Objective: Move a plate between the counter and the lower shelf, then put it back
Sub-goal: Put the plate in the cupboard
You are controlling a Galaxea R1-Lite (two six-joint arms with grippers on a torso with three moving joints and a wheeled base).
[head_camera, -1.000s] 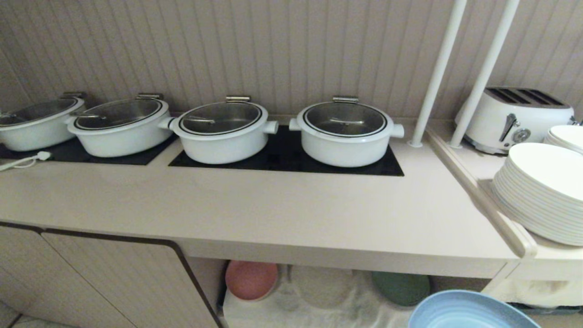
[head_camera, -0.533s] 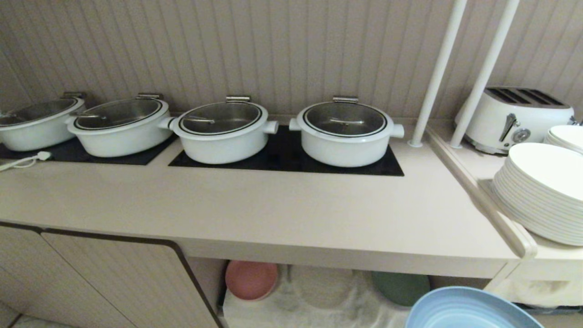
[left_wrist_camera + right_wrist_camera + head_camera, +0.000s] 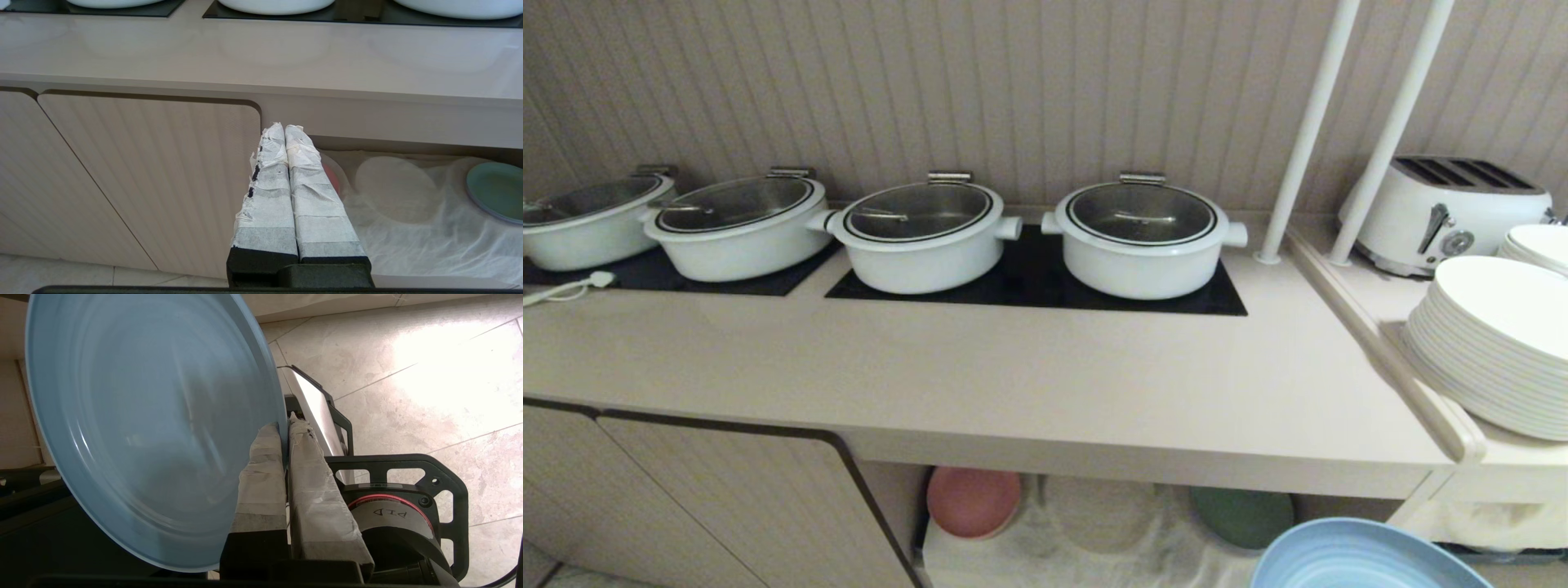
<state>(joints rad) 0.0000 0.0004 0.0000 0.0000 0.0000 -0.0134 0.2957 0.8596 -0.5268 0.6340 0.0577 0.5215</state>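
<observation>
The right tool is clamped on the rim of the blue plate. One taped finger sits inside the rim and one sits outside, pressed tight on the edge. The plate hangs in the air, low down in front of the cupboard. It is below the counter and out in front of the shelf, touching neither. In the head view only its top edge shows at the bottom, on the right.

In the last second almost nothing has changed. The plate has crept a tiny bit to the left and its edge has bobbed a little, that is all. The pots, the pile of white plates and the toaster have all stayed put. So the plate is being held nearly still, partway through a carry.

The shelf has a white cloth on it. A pink plate lies at the left and a green plate at the right. Between them is a round bump under the cloth. The counter has lots of bare room in front of the pots.

I cannot tell which way the plate is going, up to the counter or into the shelf. Either way it has to clear the thick front edge of the counter, so it could bump there.

The left tool is pressed together and holds nothing. It waits beside the cupboard door, pointing at the left end of the shelf.
</observation>
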